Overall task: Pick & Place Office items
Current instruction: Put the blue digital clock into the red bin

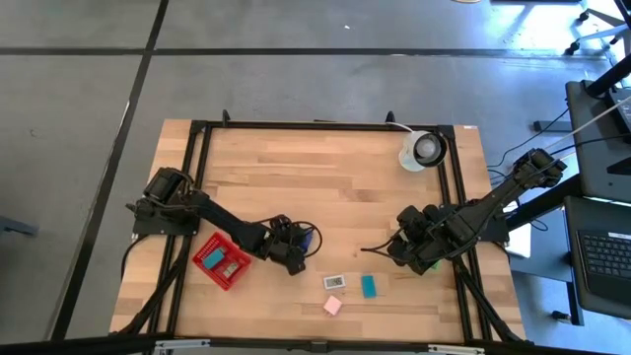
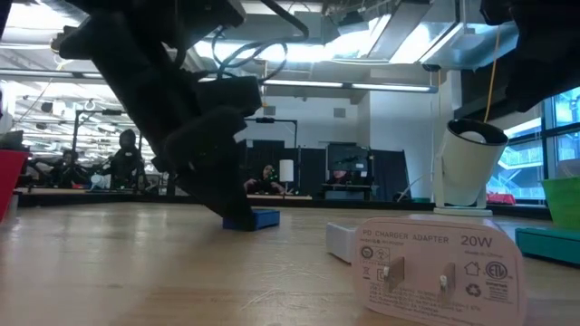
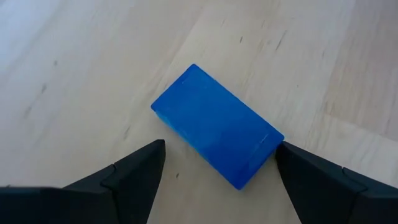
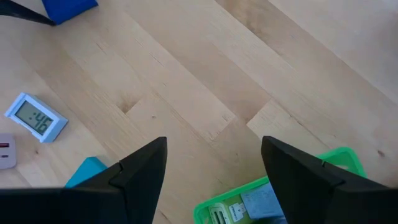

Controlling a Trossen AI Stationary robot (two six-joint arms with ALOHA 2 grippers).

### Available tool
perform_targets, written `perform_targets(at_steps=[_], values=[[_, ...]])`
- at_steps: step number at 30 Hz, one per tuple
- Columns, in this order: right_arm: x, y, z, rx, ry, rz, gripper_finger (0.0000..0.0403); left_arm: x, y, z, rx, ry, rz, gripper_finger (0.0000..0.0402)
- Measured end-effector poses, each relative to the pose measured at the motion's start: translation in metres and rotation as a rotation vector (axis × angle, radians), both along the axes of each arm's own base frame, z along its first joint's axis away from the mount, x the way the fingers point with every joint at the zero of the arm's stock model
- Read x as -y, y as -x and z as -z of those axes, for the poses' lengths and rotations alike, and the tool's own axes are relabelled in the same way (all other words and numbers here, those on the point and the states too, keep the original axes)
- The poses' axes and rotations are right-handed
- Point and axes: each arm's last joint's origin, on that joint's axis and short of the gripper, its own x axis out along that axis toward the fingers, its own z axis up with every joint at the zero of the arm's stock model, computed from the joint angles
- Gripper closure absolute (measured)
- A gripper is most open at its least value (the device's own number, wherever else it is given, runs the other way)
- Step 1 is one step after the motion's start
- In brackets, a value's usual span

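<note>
Item: blue block (image 3: 216, 142), lying flat on the wooden surface (image 1: 325, 177) near its middle, just beside the red basket (image 1: 221, 260). Risk noted: the block sat skewed between the fingers (image 3: 134, 171), so a closing stroke would likely meet its corners rather than its flat sides and twist or push it away; lying low, it could also slip under fingertips not brought fully down. Left tool (image 3: 217, 180): spread wide, straddling the blue block, one finger apparently just at its corner, nothing gripped. Right tool (image 4: 214, 168): partly spread, empty, hovering over bare wood at the right side of the surface, above the edge of the green basket (image 4: 280, 199), which already held a few pieces. Other items still loose near the front edge: a small white clock (image 4: 36, 117), a teal block and a pink charger adapter (image 2: 435, 267). A white round object (image 1: 423, 151) stood at the far right corner.
</note>
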Motion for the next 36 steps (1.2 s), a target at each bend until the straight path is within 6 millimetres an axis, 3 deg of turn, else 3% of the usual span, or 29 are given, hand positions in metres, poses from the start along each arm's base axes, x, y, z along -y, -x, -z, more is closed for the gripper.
perform_targets(at_steps=[11,17,24,30,36], values=[[0.000,0.000,0.000,0.001,0.001,0.000,0.0140,-0.008,-0.005,-0.011,0.151,0.337,-0.326,0.0098],[0.000,0.000,0.000,0.002,0.004,-0.002,0.0140,-0.014,-0.011,-0.006,0.191,0.300,-0.362,0.0098],[0.000,-0.001,0.000,0.008,-0.001,-0.002,0.0140,-0.016,-0.010,-0.007,0.168,-0.001,-0.208,0.0097],[-0.001,-0.001,0.000,-0.003,-0.026,-0.007,0.0140,-0.020,-0.012,-0.005,0.151,0.158,-0.238,0.0097],[-0.001,-0.001,0.000,-0.004,-0.025,-0.007,0.0140,-0.017,-0.012,0.000,0.120,0.076,-0.178,0.0098]])
